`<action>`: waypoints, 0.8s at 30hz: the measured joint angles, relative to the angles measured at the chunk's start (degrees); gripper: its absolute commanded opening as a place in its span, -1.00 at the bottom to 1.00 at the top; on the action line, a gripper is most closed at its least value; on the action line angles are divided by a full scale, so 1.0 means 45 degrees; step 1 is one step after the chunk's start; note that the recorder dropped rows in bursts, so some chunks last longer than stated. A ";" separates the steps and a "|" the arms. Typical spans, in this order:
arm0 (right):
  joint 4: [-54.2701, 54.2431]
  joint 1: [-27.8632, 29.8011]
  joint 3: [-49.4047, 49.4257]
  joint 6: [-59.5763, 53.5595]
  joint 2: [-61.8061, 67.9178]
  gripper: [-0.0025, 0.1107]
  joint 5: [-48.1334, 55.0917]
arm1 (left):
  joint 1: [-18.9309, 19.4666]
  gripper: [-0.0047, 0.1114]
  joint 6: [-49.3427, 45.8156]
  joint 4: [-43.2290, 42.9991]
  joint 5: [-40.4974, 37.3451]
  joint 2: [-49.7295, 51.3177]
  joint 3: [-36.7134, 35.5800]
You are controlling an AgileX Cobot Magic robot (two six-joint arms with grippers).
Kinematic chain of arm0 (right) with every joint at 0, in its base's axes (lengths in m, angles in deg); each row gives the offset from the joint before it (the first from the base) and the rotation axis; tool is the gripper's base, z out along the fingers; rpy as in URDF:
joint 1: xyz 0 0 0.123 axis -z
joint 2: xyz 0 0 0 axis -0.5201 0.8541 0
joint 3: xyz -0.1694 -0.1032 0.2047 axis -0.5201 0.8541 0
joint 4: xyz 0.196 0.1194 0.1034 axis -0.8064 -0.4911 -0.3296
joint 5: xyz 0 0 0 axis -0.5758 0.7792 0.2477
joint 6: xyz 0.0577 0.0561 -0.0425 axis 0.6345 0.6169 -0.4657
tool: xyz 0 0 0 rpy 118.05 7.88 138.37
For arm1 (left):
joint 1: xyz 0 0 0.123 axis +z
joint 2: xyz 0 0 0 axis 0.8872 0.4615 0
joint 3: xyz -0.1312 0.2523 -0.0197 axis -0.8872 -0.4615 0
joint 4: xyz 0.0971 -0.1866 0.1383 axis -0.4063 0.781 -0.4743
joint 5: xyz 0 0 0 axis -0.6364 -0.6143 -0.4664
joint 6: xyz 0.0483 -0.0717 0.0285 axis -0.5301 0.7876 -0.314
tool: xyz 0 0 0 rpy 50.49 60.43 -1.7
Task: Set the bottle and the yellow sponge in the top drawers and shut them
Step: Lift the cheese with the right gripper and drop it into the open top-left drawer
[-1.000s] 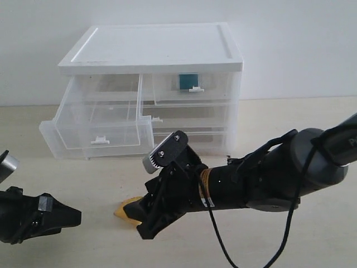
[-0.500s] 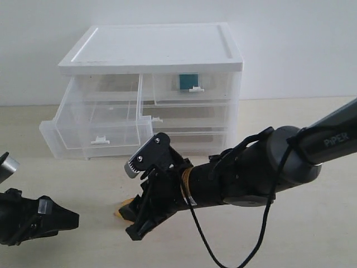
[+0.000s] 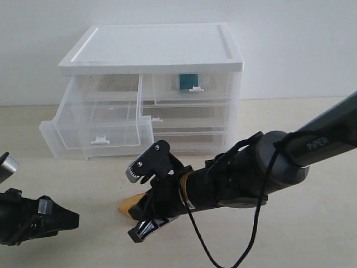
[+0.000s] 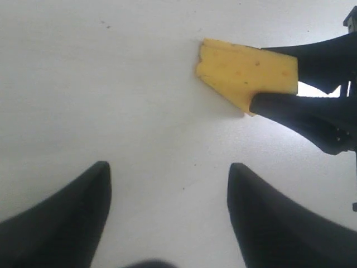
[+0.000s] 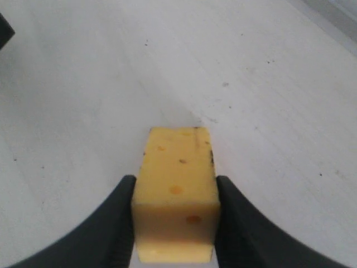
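Observation:
The yellow sponge (image 3: 128, 205) lies on the pale table in front of the cabinet. My right gripper (image 3: 135, 222) reaches down to it, and the right wrist view has its fingers (image 5: 120, 218) pressed against both sides of the yellow sponge (image 5: 175, 184). In the left wrist view the yellow sponge (image 4: 242, 72) sits ahead of my left gripper (image 4: 168, 166), which is open and empty. That left gripper (image 3: 67, 219) rests low at the left. The bottle (image 3: 188, 81) shows as a teal shape inside the shut right top drawer (image 3: 215, 89). The left top drawer (image 3: 97, 125) stands pulled out.
The white-topped cabinet (image 3: 156, 47) stands at the back against the wall, with two full-width clear drawers (image 3: 189, 120) under the top pair. The pulled-out drawer overhangs the table just behind the right arm (image 3: 245, 178). Bare table lies between the two grippers.
My right arm has moved left and down over the sponge, and its fingers have closed in onto the sponge's sides. The left arm has barely moved.

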 measured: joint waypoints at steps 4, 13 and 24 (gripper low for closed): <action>0.3479 0.0000 0.0050 0.4506 -0.1338 -0.96 0.0077 | 0.0000 0.06 0.0000 0.0000 0.0000 0.0000 0.0000; 0.6413 0.0000 0.0021 0.7889 -0.3704 -0.96 -0.3517 | 0.0000 0.06 0.0000 0.0100 0.0000 0.0000 0.0000; 0.4097 0.0000 -0.2811 0.6737 -0.4714 -0.96 -0.0705 | 0.0000 0.06 0.0000 0.0100 0.0000 0.0000 0.0000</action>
